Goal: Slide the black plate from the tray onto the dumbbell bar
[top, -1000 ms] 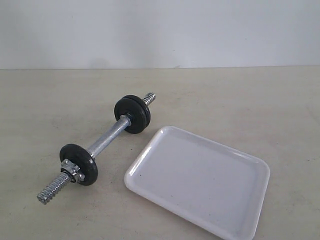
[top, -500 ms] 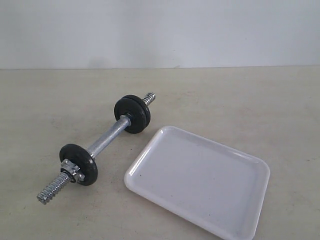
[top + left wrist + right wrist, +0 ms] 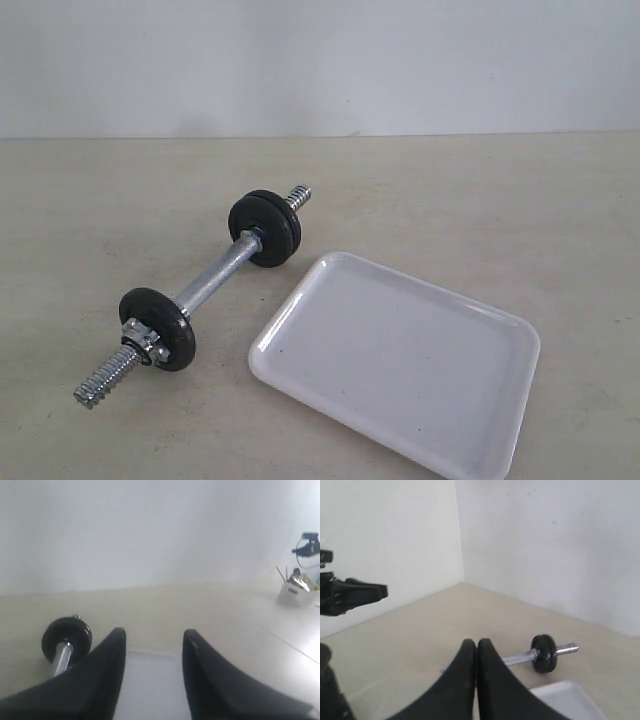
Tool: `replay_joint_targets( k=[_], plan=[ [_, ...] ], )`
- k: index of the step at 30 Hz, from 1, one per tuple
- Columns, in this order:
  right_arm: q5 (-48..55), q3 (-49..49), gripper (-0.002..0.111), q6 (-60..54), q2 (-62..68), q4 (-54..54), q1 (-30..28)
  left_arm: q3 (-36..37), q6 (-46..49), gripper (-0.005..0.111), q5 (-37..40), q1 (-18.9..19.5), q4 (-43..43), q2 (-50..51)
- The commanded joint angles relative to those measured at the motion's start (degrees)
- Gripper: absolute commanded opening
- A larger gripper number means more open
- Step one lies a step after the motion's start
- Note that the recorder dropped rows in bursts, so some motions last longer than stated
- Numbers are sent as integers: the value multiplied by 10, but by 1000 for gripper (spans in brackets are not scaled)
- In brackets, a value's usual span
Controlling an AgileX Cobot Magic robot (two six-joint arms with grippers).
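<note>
Exterior view. Saw a pale beige tabletop (image 3: 500, 200) running back to a plain whitish wall (image 3: 320, 60). Found the tray (image 3: 285, 305) lying flat and askew on it. Found the dumbbell bar (image 3: 215, 272) on the tabletop just beside the tray, off its left edge and not touching, slanting away. Counted two black plates (image 3: 265, 228) pressed together on the bar's far end, near the tray's far corner, and a single black disc (image 3: 160, 328) backed by a silver collar nut (image 3: 140, 335) on the near end.

Left wrist view. Saw the left gripper (image 3: 154, 632) with dark fingers partly open, holding nothing, the tray (image 3: 150, 690) showing pale and blurred between them. Made out the dumbbell bar (image 3: 61, 657) beside the tray, a black plate (image 3: 66, 637) on it. Noted a small white container (image 3: 295, 592) well beyond the tray, by the wall.

Right wrist view. Saw the right gripper (image 3: 476, 642) with fingers pressed together, gripping nothing. Found the tray (image 3: 565, 695) close by, the dumbbell bar (image 3: 520, 656) past it, and two white walls meeting in a corner (image 3: 457, 530).
</note>
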Motion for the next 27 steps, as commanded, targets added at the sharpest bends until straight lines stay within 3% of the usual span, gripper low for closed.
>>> replay_joint_targets(
  k=[1, 7, 12, 18, 27],
  plan=[
    [-117, 69, 0, -47, 12, 8, 0, 66, 101, 35, -107, -1, -105, -5],
    [-211, 147, 0, -47, 69, 15, 0, 132, 284, 35, -126, -1, -314, -5],
    [-249, 159, 0, -61, 119, 16, 0, 155, 436, 35, -126, -1, -438, -5],
    [-271, 171, 0, -179, 137, 72, 0, 174, 526, 33, -142, -1, -494, -5],
    [-310, 255, 0, -213, 137, 124, 1, 174, 578, 31, -165, -1, -520, -5]
  ],
)
